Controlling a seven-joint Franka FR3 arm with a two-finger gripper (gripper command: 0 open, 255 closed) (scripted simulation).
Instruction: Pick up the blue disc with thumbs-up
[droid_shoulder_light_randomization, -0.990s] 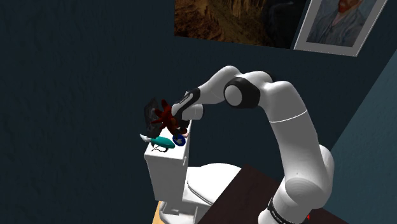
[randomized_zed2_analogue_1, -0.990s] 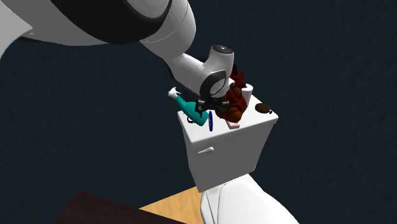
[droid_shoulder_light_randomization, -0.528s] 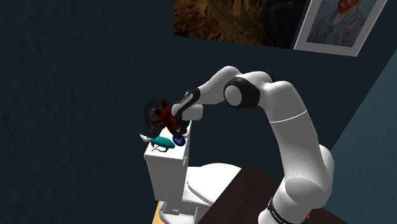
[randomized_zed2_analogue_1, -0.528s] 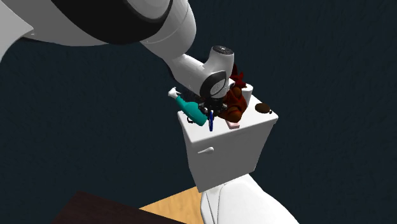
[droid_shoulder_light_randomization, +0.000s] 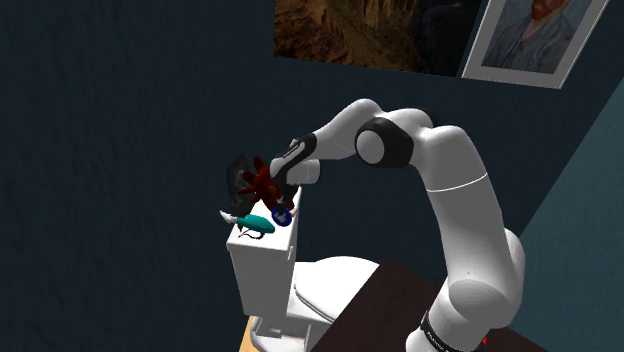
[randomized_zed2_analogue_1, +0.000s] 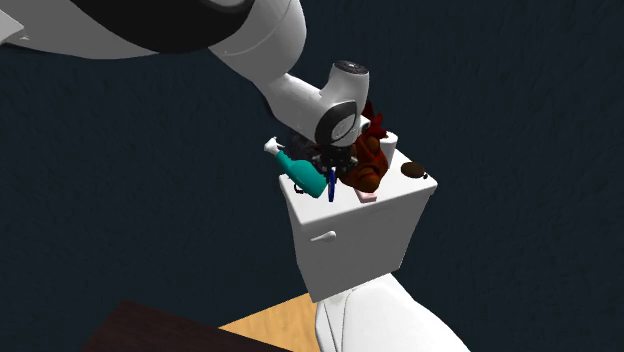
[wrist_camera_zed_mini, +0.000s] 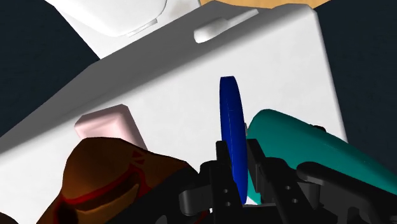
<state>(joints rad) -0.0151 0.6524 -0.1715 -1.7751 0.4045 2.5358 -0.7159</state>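
On the white toilet tank (randomized_zed2_analogue_1: 360, 235), left to right in the second exterior view, lie a teal bottle (randomized_zed2_analogue_1: 300, 172), the blue disc (randomized_zed2_analogue_1: 330, 192) on edge under the black gripper (randomized_zed2_analogue_1: 330, 176), a brown object with red trim (randomized_zed2_analogue_1: 366, 166), a pink block (randomized_zed2_analogue_1: 366, 198), and 1 small dark round piece (randomized_zed2_analogue_1: 411, 171) at the far right corner.

The wrist view adds the grip: the 2 fingers (wrist_camera_zed_mini: 221, 167) clamp the disc's 2 faces near its lower rim. The disc stands between the brown object and the bottle, just beside the bottle. It is edge-on here, but the shoulder view shows a pale mark on its face. Whether it touches the tank cannot be told.

The shoulder view adds the white arm (droid_shoulder_light_randomization: 450, 190) reaching in from the right, a brown painting (droid_shoulder_light_randomization: 370, 30) and a framed portrait (droid_shoulder_light_randomization: 530, 35) on the dark wall.
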